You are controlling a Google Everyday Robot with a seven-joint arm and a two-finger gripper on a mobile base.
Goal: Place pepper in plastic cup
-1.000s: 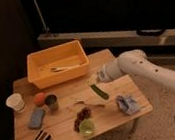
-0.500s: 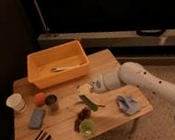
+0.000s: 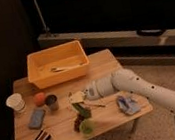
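Dark-green, slender, glossy pepper (image 3: 82,109) pinched in the closed fingers of the white arm's gripper (image 3: 77,99), above the wooden bench (image 3: 67,139) and just behind the short lime-green translucent plastic cup (image 3: 86,128). Risk: released short of the rim, it may land on the adjoining dark red lumpy item (image 3: 77,122) or tip the light cup.
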